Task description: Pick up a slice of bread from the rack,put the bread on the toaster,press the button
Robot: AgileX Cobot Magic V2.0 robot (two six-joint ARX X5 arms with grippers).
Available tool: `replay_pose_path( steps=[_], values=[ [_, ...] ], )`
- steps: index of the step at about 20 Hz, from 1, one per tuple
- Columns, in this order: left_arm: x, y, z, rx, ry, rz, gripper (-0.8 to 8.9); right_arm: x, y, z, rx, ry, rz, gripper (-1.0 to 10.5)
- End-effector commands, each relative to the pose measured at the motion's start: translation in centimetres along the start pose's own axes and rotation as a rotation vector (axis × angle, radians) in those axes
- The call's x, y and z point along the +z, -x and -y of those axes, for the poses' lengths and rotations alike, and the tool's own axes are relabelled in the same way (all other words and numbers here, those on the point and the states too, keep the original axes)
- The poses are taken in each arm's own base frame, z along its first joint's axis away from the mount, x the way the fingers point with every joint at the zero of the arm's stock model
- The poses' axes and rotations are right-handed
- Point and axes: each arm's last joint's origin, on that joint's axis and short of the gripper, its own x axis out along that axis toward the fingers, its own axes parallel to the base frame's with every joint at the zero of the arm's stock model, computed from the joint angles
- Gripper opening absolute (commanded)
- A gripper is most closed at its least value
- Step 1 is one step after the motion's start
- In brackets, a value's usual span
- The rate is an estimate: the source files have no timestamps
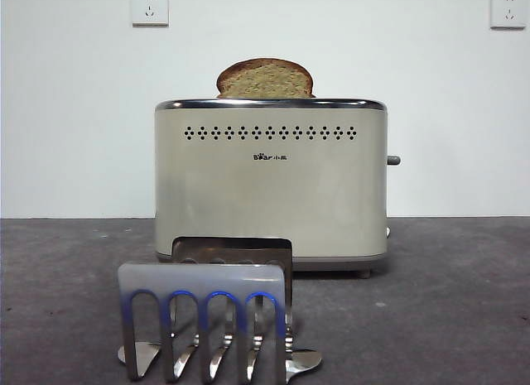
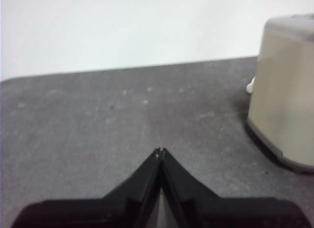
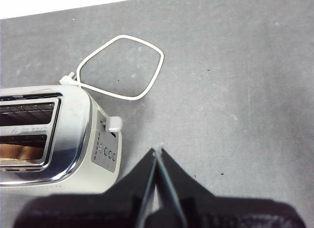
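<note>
The slice of bread (image 1: 265, 79) stands in the cream toaster (image 1: 271, 182), its domed brown top poking above the chrome rim; from the right wrist view its crust (image 3: 19, 152) shows down in one slot. The steel rack (image 1: 207, 319) in front holds no bread. The button (image 1: 393, 160) projects from the toaster's right narrow side. My right gripper (image 3: 158, 150) is shut on nothing, above the table just beside that side and its button (image 3: 114, 123). My left gripper (image 2: 160, 150) is shut on nothing, low over bare table with the toaster (image 2: 287, 90) off to one side.
A white cable (image 3: 163, 59) loops on the dark grey table behind the toaster. Two wall sockets (image 1: 150, 6) sit high on the white wall. Neither arm shows in the front view.
</note>
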Motion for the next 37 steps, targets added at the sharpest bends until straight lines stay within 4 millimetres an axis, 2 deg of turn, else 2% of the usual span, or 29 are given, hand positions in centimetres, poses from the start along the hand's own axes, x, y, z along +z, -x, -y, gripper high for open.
replay_pose_path(
  steps=[1,5,9,31,34,36,37],
  values=[
    [-0.6,0.1,0.0,0.015,-0.005,-0.001,-0.03,0.0,-0.1,0.0,-0.001,0.008,-0.001,0.0],
    [-0.9,0.4,-0.2,0.12,0.02,-0.024,-0.03,0.0,-0.1,0.0,-0.001,0.008,-0.001,0.0],
    [-1.5,0.5,-0.2,0.118,0.032,-0.088,-0.03,0.0,-0.1,0.0,-0.001,0.008,-0.001,0.0],
    [-1.6,0.2,0.2,0.078,0.09,-0.106,-0.03,-0.2,0.0,0.1,-0.017,0.007,-0.019,0.0],
    [-1.6,0.2,0.2,0.078,0.091,-0.108,-0.03,-1.3,0.8,0.5,-0.05,0.011,0.013,0.0],
    [-1.6,0.2,0.2,0.078,0.091,-0.108,-0.03,-3.0,1.0,0.8,-0.051,0.155,0.06,0.0],
    [-1.6,0.2,0.2,0.078,0.091,-0.108,-0.03,-4.1,1.0,1.1,-0.051,0.16,0.094,0.0]
  ],
)
